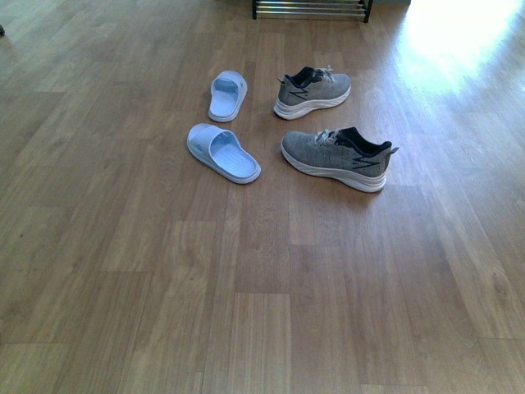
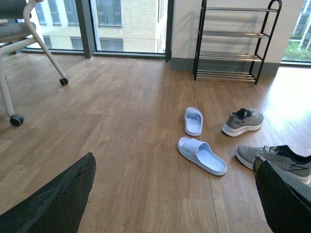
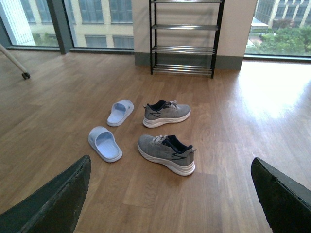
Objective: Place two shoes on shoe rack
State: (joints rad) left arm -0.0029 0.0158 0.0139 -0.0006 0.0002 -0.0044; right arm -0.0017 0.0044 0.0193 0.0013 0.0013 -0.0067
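Two grey knit sneakers with white soles lie on the wood floor. The nearer shoe [image 1: 336, 158] [image 3: 166, 153] [image 2: 275, 160] points left; the farther shoe [image 1: 313, 90] [image 3: 166, 113] [image 2: 243, 121] points right. The black shoe rack [image 1: 310, 9] [image 3: 183, 38] [image 2: 234, 40] with chrome bars stands against the far wall, its shelves bare. My left gripper [image 2: 175, 199] and right gripper [image 3: 170, 199] both hang open above the floor, well short of the shoes, with nothing between their fingers. Neither arm shows in the front view.
Two pale blue slide sandals [image 1: 223, 153] [image 1: 227, 94] lie left of the sneakers. An office chair on castors [image 2: 17, 29] stands at the far left in the left wrist view. Windows line the far wall.
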